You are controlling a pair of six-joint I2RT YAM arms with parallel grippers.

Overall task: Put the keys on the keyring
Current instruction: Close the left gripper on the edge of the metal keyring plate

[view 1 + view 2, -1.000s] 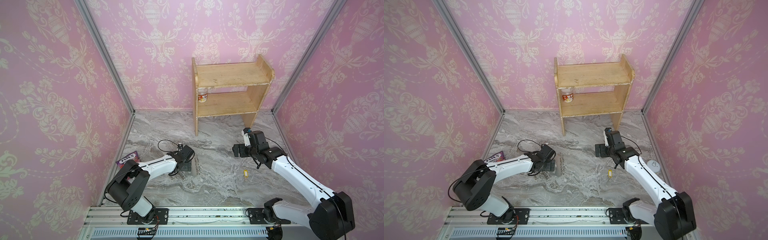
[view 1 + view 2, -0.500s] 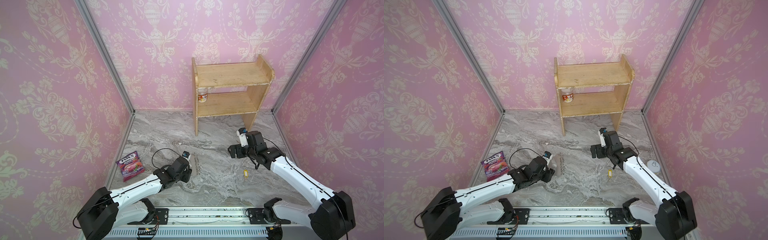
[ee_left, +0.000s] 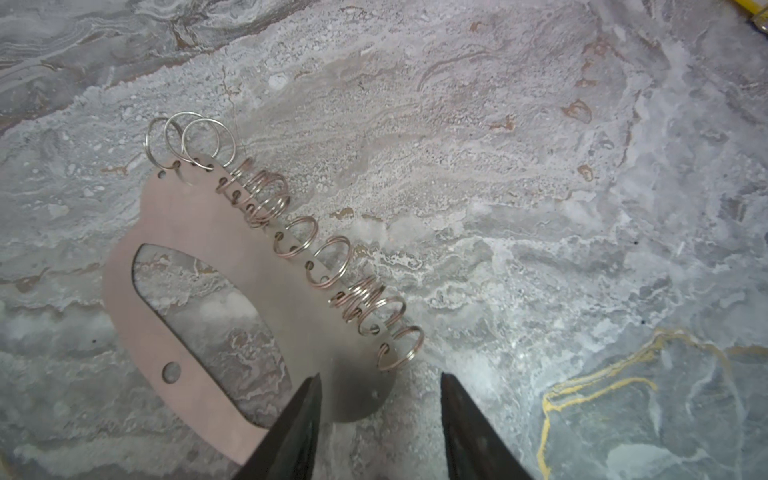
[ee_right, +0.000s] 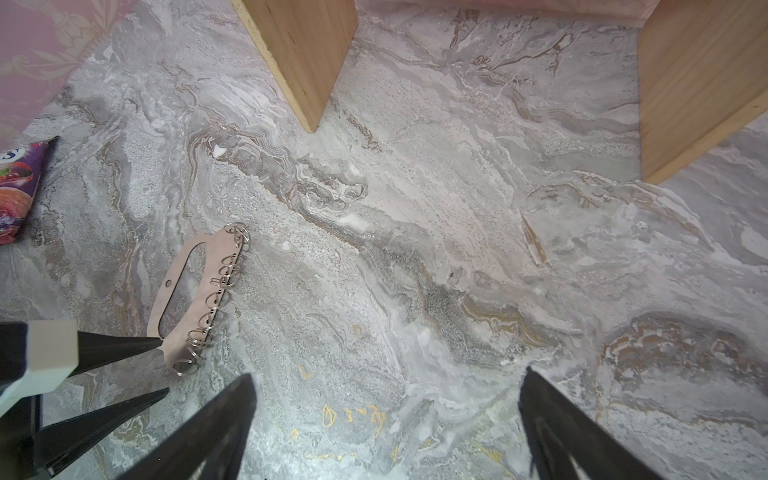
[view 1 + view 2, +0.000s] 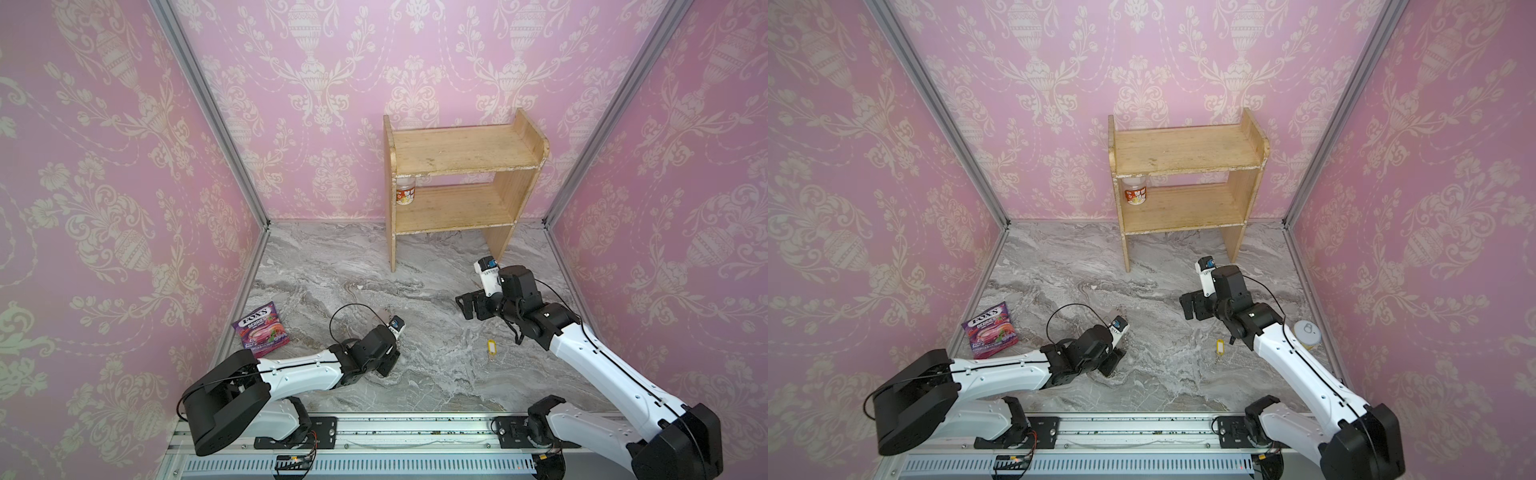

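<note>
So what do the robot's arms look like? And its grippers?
The left arm and right arm are smooth white tubes with chunky black joints. A thin black cable loops by each wrist, near a small white camera with a blue spot. The left gripper and right gripper each have two pointed black fingers.

You can read "FOX'S" and "BERRIES" on the purple candy bag (image 5: 261, 325) at the near left; the red label on the jar (image 5: 405, 193) on the far wooden shelf (image 5: 457, 208) is too small to read
</note>
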